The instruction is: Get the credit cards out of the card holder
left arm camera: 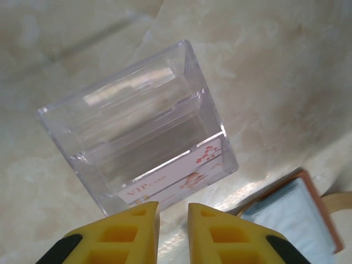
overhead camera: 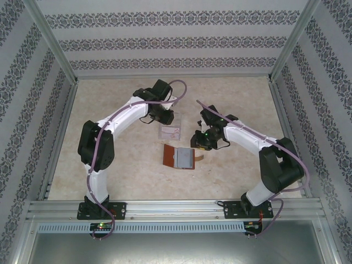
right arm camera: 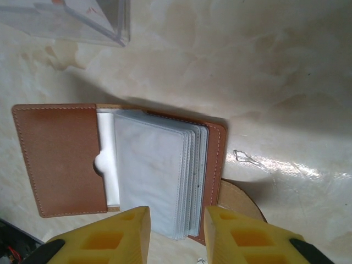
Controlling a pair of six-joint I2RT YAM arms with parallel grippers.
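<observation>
We're seeing one card holder lying open at the table's middle, one white card peeking from its pocket. One VIP card sitting in the clear rack just beyond. Left fingers hovering slightly apart over the rack, right fingers apart over the holder, both gripping nothing.

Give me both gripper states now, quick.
Left gripper: slightly open, empty, above the clear rack.
Right gripper: open, gripping nothing, over the open card holder.
</observation>
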